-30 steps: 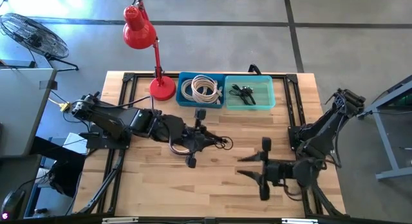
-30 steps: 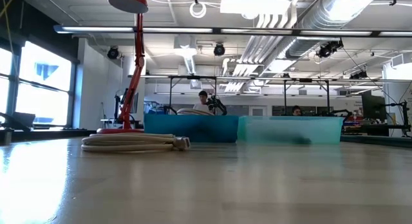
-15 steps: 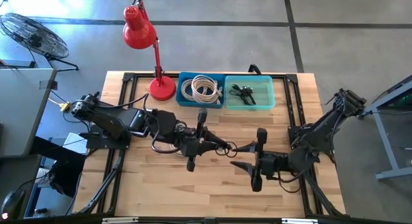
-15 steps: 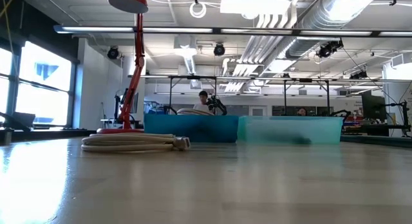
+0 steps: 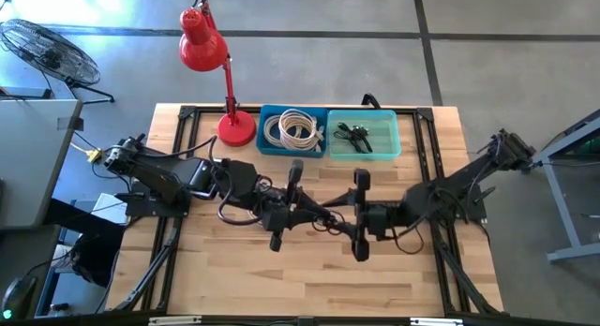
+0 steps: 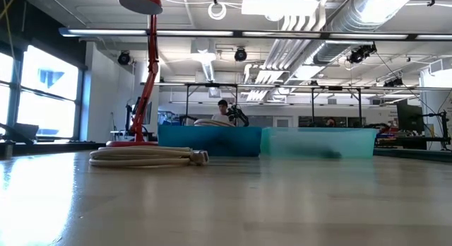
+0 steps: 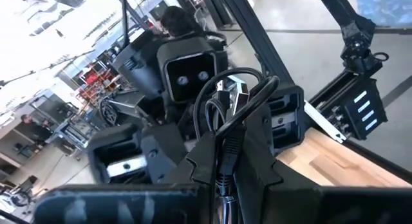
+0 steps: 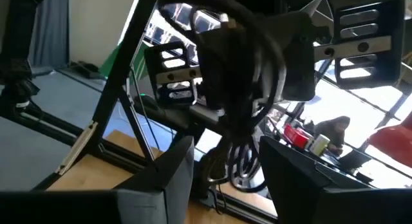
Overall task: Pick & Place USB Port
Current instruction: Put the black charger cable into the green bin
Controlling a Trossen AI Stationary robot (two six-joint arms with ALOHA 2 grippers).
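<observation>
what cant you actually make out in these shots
- Black USB cable, high view: too small and dark to tell whether the right gripper touches it; the left gripper holds it.
- Cable's far end, right wrist view: blocked by the left gripper.
- Both grippers, low view: above the frame.
- Dark items in the teal bin: too small to identify.

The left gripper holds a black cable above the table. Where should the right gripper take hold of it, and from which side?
Best on the loops of the black cable sticking out past the left gripper, approached from the right. The right gripper is open, facing it, and that part hangs free.
</observation>
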